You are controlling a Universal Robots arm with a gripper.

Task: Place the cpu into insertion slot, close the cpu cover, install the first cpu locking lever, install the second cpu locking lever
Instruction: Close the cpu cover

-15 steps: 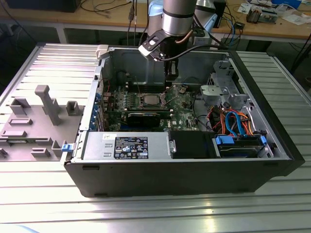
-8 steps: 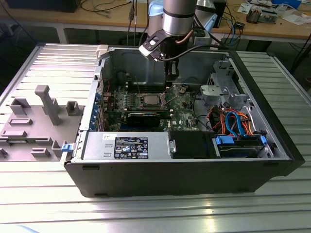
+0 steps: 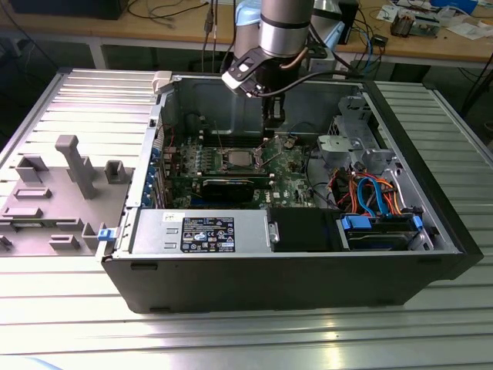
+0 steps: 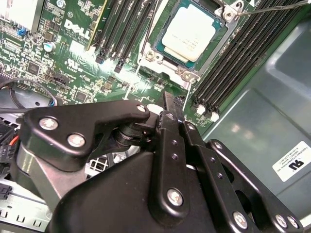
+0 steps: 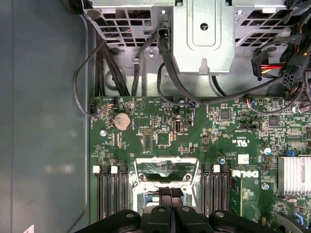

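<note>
The cpu [image 4: 189,31], a silver-grey square, lies flat in the insertion slot [image 4: 158,46] on the green motherboard [image 4: 73,53]; its whole top shows. In the first wrist view the cpu cover [image 5: 167,159], a metal frame with a large window, stands tilted up off the socket. My gripper [image 5: 170,192] is shut with nothing between its fingers, and its tips sit just beside the cover's edge. From the exterior view, the gripper [image 3: 271,129] hangs low inside the case, a little to that view's right of the socket [image 3: 235,159]. A thin wire lever [image 4: 272,6] runs past the socket's corner.
Black memory slots [image 5: 109,191] flank the socket on both sides. A metal drive cage [image 5: 204,34] and bundles of black cables [image 5: 116,73] lie beyond the board. The case wall [image 5: 43,121] is close by, and a grey fixture plate [image 3: 62,193] sits outside the case.
</note>
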